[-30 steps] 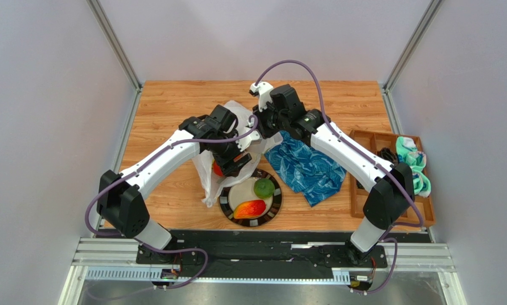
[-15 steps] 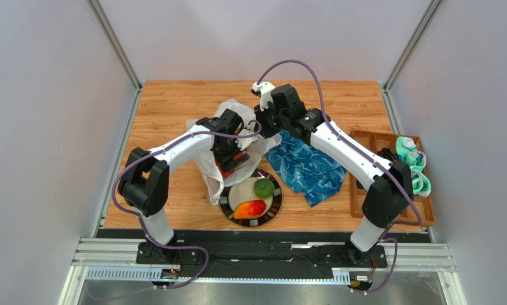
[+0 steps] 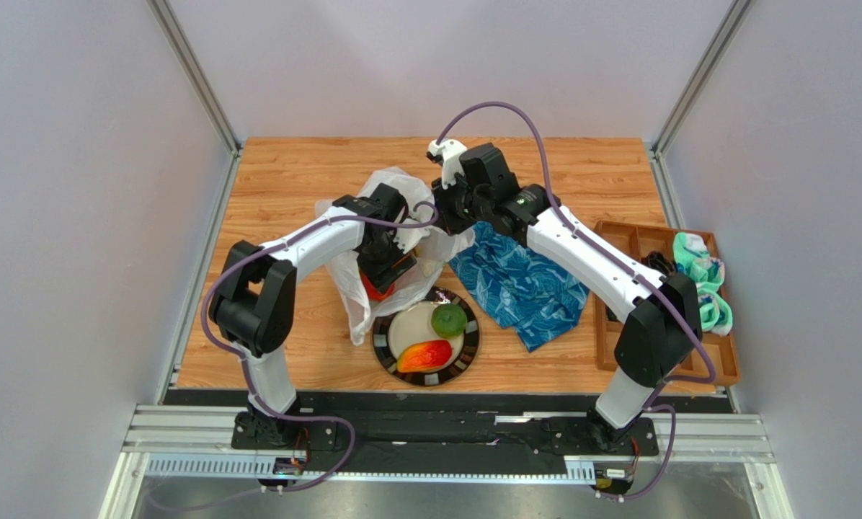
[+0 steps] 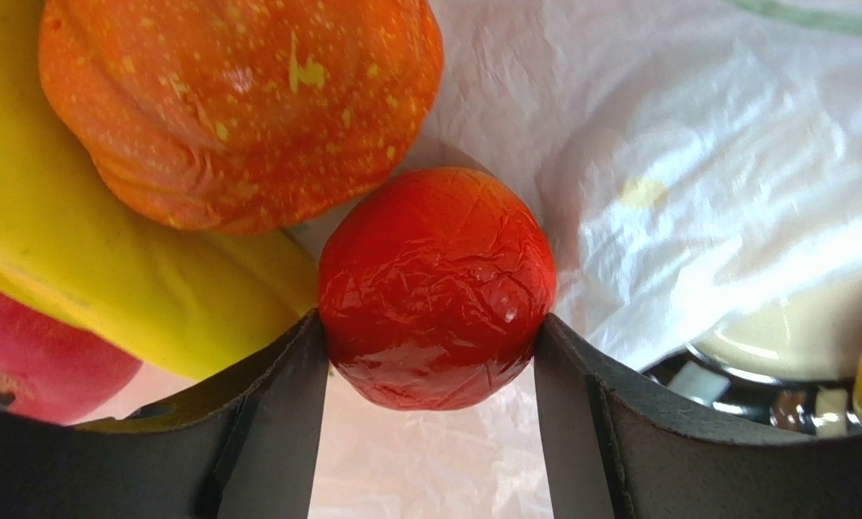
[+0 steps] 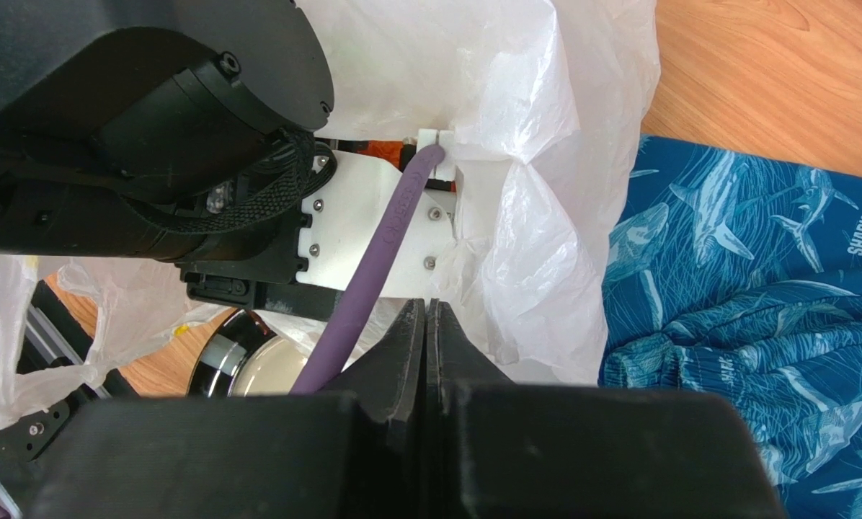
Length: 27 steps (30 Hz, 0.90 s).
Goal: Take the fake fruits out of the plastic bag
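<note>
The plastic bag lies crumpled left of the plate, its mouth raised. My left gripper reaches into it. In the left wrist view my left gripper is shut on a red round fruit, a finger touching each side. An orange fruit, a yellow banana and another red fruit lie beside it on the bag. My right gripper is shut on the bag's edge, with its jaws pressed together. A green fruit and a red-orange mango lie on the plate.
The black-rimmed plate sits at the front centre, touching the bag. A blue patterned cloth lies right of it. A wooden tray with teal items stands at the right edge. The left arm's wrist is close before my right gripper.
The left arm's elbow has swung in toward the table and the left gripper has moved a little further into the bag. The right gripper has held its place.
</note>
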Each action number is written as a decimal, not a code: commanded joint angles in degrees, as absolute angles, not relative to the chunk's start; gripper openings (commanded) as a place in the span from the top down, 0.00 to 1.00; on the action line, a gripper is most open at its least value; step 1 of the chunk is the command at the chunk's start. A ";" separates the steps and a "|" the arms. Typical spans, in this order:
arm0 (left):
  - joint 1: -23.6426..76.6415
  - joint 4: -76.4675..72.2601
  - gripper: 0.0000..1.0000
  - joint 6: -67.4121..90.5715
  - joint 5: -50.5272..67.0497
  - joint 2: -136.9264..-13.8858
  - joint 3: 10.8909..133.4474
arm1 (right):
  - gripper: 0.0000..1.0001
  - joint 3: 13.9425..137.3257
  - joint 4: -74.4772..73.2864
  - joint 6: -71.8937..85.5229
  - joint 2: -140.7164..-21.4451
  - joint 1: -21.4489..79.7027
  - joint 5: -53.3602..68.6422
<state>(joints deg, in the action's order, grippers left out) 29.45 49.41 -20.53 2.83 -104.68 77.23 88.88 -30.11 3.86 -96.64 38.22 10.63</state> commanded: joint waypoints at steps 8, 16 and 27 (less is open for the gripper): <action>29.36 64.48 0.62 -19.86 18.06 -84.65 88.32 | 1.00 93.86 -28.30 2.90 -100.81 39.46 10.99; 33.65 68.73 0.66 -29.88 35.94 -78.22 77.19 | 1.00 94.75 -28.39 2.37 -102.48 39.46 10.11; 39.81 50.99 0.68 -28.65 29.71 -83.32 70.14 | 1.00 95.27 -28.04 -1.75 -101.51 39.38 6.86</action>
<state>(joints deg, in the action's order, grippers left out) 38.44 60.05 -27.38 30.46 -83.33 70.11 92.71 -29.67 1.10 -102.67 39.24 8.88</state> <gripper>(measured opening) 0.696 0.009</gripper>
